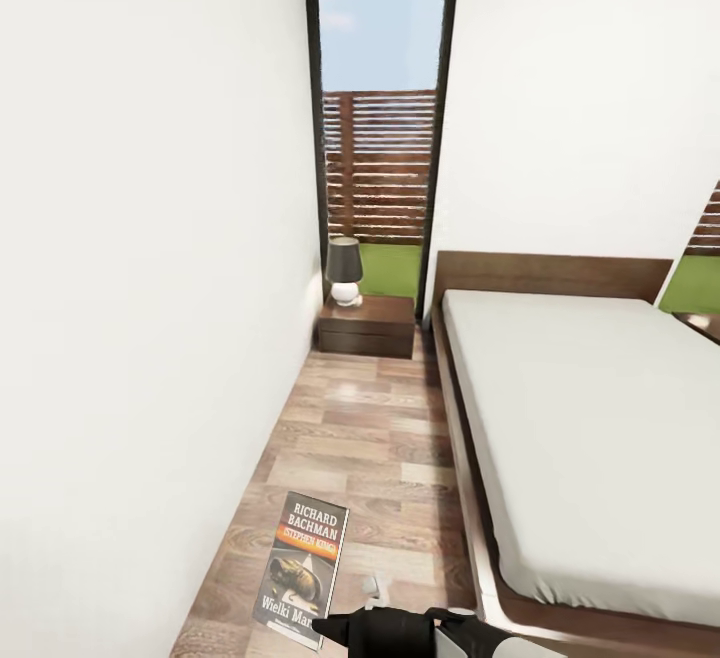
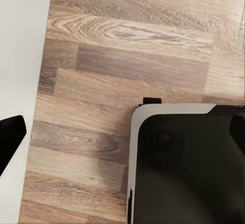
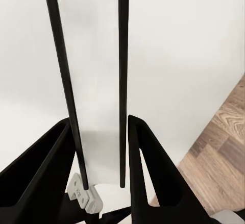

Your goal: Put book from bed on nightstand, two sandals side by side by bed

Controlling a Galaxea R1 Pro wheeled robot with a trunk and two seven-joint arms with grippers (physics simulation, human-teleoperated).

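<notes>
The book [image 1: 303, 570], clamped edge-on between the right gripper's [image 3: 99, 183] fingers above the floor [image 1: 370, 438], may be dropped before the far nightstand [image 1: 367, 325] if grip slackens; left gripper state cannot be told.

Pale-grey bed [image 1: 600, 418], dark-brown nightstand [image 1: 366, 326], book [image 1: 303, 568] — dark cover, orange band

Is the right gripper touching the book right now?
Touching. In the right wrist view both fingers press the edges of the book, seen edge-on; the head view shows the right gripper at its lower corner.
</notes>
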